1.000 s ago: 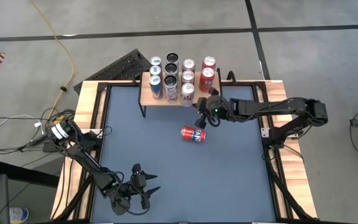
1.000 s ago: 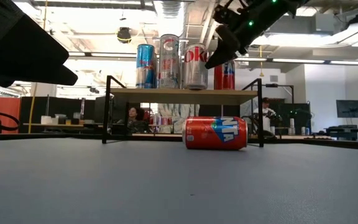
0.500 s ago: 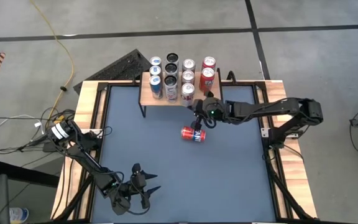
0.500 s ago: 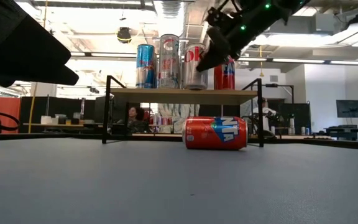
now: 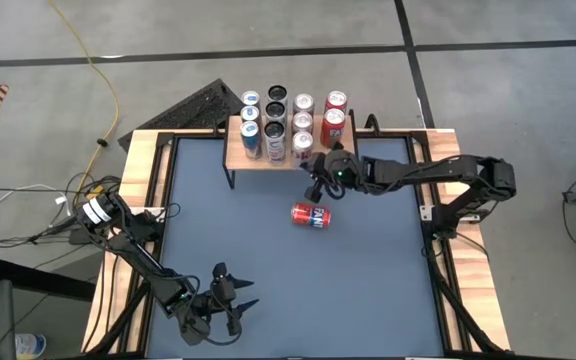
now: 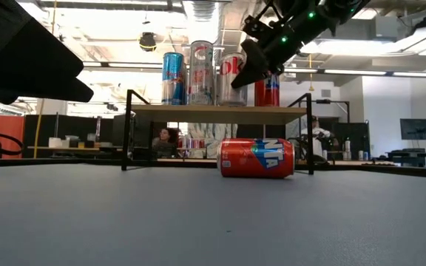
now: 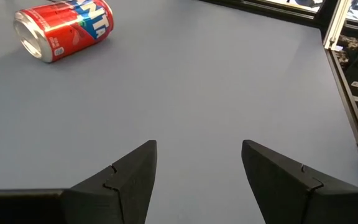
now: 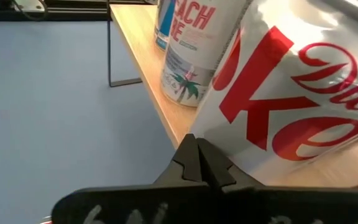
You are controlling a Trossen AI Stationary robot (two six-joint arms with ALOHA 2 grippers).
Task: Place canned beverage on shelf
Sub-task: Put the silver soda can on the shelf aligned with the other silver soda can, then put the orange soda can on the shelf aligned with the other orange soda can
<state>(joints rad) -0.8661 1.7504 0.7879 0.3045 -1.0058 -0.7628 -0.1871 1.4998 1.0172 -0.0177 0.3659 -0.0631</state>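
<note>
Right end effector (image 5: 315, 186) hovers above fallen red can (image 5: 310, 215).

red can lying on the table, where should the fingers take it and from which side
Grip the red can across the middle of its round body, coming straight down from above. It lies on its side on the table, clear of the shelf, so the curved sides are free.

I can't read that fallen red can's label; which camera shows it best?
The low view: the red can lies on its side, label lettering facing the camera. The left wrist view shows it angled; the high view shows it small; the right wrist view misses it.
</note>
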